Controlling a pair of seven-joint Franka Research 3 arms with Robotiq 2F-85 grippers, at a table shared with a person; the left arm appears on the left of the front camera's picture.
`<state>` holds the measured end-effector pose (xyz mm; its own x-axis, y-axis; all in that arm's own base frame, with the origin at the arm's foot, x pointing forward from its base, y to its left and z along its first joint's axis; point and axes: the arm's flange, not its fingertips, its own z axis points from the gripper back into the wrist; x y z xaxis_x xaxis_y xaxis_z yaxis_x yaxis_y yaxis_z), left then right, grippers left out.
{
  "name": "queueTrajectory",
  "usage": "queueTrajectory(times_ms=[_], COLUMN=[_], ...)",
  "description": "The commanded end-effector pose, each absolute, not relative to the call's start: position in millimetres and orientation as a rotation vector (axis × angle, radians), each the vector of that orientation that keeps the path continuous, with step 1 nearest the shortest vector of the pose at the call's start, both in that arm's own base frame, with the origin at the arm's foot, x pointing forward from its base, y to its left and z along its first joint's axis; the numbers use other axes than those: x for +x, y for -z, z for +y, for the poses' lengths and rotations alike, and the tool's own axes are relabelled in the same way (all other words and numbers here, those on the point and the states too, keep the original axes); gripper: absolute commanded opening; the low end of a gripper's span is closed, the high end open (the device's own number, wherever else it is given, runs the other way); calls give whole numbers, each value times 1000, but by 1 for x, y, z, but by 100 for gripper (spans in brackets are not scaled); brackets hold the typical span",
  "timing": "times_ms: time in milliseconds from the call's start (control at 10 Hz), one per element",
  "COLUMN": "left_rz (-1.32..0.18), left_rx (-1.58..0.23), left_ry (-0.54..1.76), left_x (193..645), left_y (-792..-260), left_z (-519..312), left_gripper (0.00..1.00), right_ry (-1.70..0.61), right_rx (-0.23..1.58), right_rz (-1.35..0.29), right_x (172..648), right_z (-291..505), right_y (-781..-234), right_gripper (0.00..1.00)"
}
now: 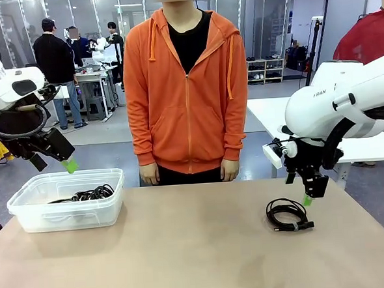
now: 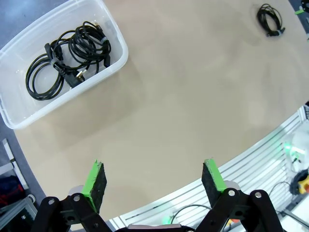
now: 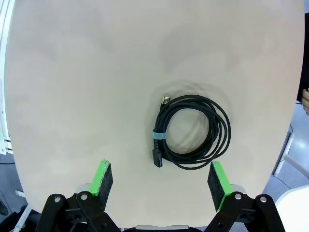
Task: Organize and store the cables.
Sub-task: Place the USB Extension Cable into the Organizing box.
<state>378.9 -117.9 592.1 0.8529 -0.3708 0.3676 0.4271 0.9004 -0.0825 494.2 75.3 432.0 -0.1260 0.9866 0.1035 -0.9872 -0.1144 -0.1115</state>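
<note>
One coil out on the table, rest in the bin

Several black cables (image 2: 67, 55) coiled inside the clear plastic bin (image 1: 26, 209) at the table's left end, seen from the front; plugs visible among the loops in the left wrist view. One more coiled cable (image 3: 190, 133) flat on the tan table (image 1: 185, 249) toward the right side, well apart from the bin. Bound at one spot by a small light-blue tie (image 3: 158, 136), with a black plug just below the tie and a metal-tipped connector at the upper end of the bundle.

Left gripper (image 2: 154, 181) up in the air, showing just above the bin's far rim in the front view. Jaws spread wide, nothing between the green pads (image 2: 94, 176), only bare table beneath.

Right gripper (image 3: 161, 181) hanging above the table just beside the loose coil, green fingertip showing close over its far-right edge in the front view. Jaws spread wide, nothing held; coil framed just ahead of the pads in the right wrist view, apart from them.

Person in an orange hoodie (image 1: 185, 92) standing at the far side of the table, arms down, hands at the table edge, touching nothing.
</note>
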Motion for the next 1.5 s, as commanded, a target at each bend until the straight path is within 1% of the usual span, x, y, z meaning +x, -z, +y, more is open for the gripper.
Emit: queueTrajectory(times_ms=[0, 200, 600, 900, 1400], left_rz=[-338, -338, -338, -338, -338], left_rx=[-167, -167, -167, -167, -167], left_ry=[406, 406, 406, 406, 406], left_x=[381, 381, 381, 381, 381], left_y=[-597, -597, -597, -597, -597], left_z=[-119, -119, -119, -119, -119], left_gripper=[100, 100, 100, 100, 100], right_ry=[-1680, -1656, -1649, -1641, -1630], right_rx=[5, -14, 35, 81, 42], right_rz=[-173, -145, -115, -76, -94], right_x=[494, 502, 505, 510, 515], right_z=[74, 71, 69, 71, 71], right_y=[-432, -401, -357, -332, -308], right_gripper=[100, 100, 100, 100, 100])
